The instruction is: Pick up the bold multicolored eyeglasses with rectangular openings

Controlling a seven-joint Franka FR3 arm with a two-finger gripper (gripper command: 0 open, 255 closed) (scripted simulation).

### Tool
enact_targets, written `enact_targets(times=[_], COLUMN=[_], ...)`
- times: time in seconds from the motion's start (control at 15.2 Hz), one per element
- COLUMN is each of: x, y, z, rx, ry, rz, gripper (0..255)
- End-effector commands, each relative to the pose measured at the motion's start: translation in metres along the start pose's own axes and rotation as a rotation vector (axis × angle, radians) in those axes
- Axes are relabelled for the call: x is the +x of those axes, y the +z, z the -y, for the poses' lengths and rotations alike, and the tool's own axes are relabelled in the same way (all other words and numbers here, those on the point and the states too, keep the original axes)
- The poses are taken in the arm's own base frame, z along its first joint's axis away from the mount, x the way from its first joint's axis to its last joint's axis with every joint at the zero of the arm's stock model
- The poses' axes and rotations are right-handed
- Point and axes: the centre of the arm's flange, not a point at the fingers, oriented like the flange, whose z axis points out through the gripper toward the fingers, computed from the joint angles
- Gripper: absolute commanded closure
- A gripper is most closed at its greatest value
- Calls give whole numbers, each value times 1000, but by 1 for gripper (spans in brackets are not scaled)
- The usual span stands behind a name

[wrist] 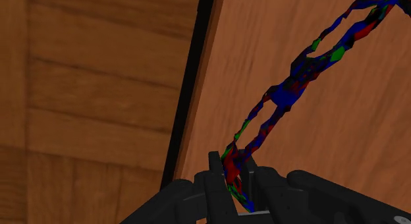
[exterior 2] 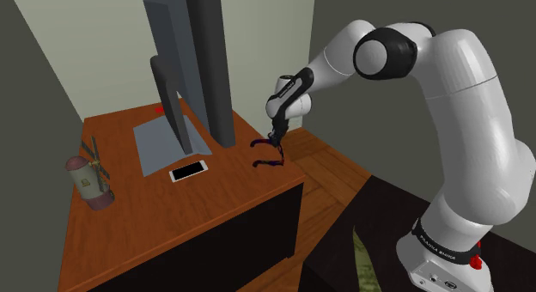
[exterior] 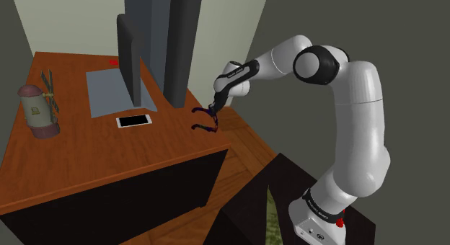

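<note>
At the bottom middle of the wrist view the gripper (wrist: 230,170) is pinching one end of the multicoloured eyeglasses (wrist: 283,97), its fingers (wrist: 214,175) drawn narrow around a thin red, blue and green strip of frame. The rest of the glasses is trailing toward the upper right, over the brown surface (wrist: 329,163) and close to its dark edge, with the wooden floor (wrist: 85,91) lying beyond at the left. The hold is looking slight and off-centre, so I judge the frame could be twisting out during a lift, and a slip here would likely be sending it over the edge. Whether the far end is touching the wood, I cannot tell. Farther off in the shoulder view, a white phone (exterior: 134,121) is lying left of centre, a dark monitor (exterior: 130,60) is standing on a grey mat (exterior: 104,92) behind it, and a small windmill model (exterior: 41,110) is sitting at the far left; none is blocking a straight rise.
</note>
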Motion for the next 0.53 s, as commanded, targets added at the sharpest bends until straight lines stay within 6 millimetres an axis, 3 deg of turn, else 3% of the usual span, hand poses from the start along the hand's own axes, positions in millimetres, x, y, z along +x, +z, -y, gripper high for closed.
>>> enact_targets(times=[0.0, 0.33, 0.46], x=[2, 5, 5], y=[-11, -37, -37], z=[0, 0, 0], rx=[0, 0, 0], ry=[0, 0, 0], rz=[0, 0, 0], gripper=[255, 255, 255])
